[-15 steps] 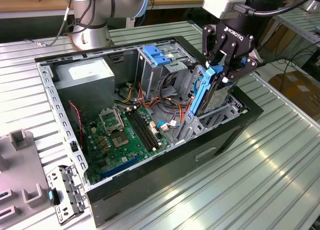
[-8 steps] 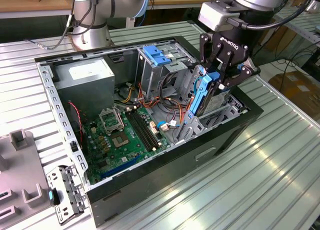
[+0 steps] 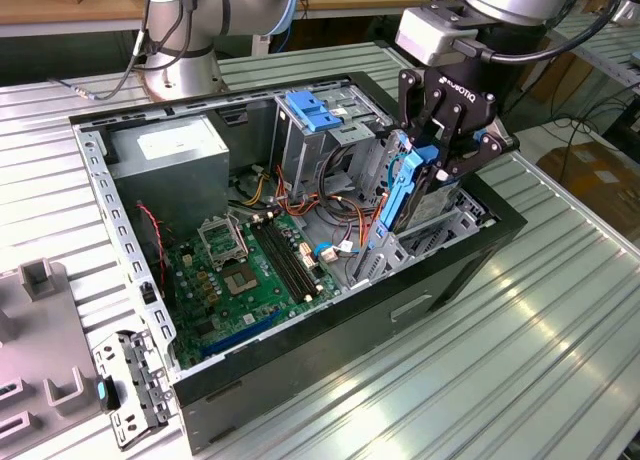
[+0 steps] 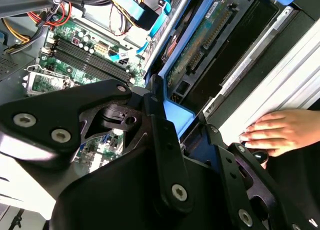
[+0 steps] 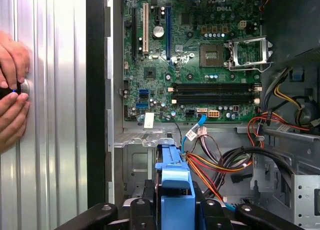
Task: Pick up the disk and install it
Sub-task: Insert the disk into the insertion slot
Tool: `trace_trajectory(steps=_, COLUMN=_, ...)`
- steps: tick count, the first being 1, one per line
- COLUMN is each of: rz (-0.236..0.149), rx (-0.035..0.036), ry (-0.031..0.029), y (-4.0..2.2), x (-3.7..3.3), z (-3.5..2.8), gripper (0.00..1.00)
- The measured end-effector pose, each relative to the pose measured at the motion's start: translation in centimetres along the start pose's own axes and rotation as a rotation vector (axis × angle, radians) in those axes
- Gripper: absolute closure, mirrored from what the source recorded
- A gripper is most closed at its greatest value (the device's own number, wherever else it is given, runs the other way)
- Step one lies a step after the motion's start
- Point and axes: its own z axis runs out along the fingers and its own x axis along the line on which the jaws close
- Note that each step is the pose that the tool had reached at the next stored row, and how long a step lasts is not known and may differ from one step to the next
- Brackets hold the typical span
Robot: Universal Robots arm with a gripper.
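Observation:
My gripper (image 3: pixel 432 152) hangs over the end of the open computer case (image 3: pixel 330 325) at the exterior view's right, shut on the disk (image 3: pixel 408 195). The disk stands on edge, its blue carrier rail facing out and its lower end down between the metal walls of the drive bay (image 3: pixel 455 225). The first wrist view has the blue carrier (image 5: pixel 175 182) clamped between my black fingers (image 5: pixel 142 212). In the second wrist view the disk's green circuit board (image 4: pixel 210 40) runs away from my gripper (image 4: pixel 172 127).
The motherboard (image 3: pixel 250 270), power supply box (image 3: pixel 165 155) and loose cables (image 3: pixel 345 215) lie inside the case. A blue latch (image 3: pixel 312 110) tops the drive cage. A person's hands (image 5: pixel 12 90) rest on the ribbed table beside the case. Grey fixtures (image 3: pixel 40 320) sit at the exterior view's left.

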Motion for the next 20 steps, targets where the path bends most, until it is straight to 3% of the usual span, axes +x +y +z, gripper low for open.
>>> trace_trajectory(steps=3, rz=0.0, rx=0.0001, ry=0.0002, y=0.0, x=0.0, z=0.0, gripper=0.62)
trace_trajectory(steps=4, rz=0.0, rx=0.0, ry=0.0004, y=0.0, x=0.0, z=0.0, gripper=0.55)
trace_trajectory(steps=5, rz=0.0, rx=0.0, ry=0.0002, y=0.0, x=-0.01, z=0.09, gripper=0.55)
trace_trajectory(steps=10, rz=0.0, rx=0.0, ry=-0.0017, y=0.0, x=0.07, z=1.19, gripper=0.55)
trace_trajectory(steps=14, rz=0.0, rx=-0.0001, ry=-0.0025, y=0.0, x=0.05, z=1.6, gripper=0.82)
trace_trajectory(steps=17, rz=0.0, rx=-0.0001, ry=-0.0024, y=-0.01, x=0.05, z=1.64, gripper=0.89)
trace_trajectory(steps=20, rz=0.0, rx=0.0, ry=-0.0025, y=0.0, x=0.05, z=1.65, gripper=0.89)
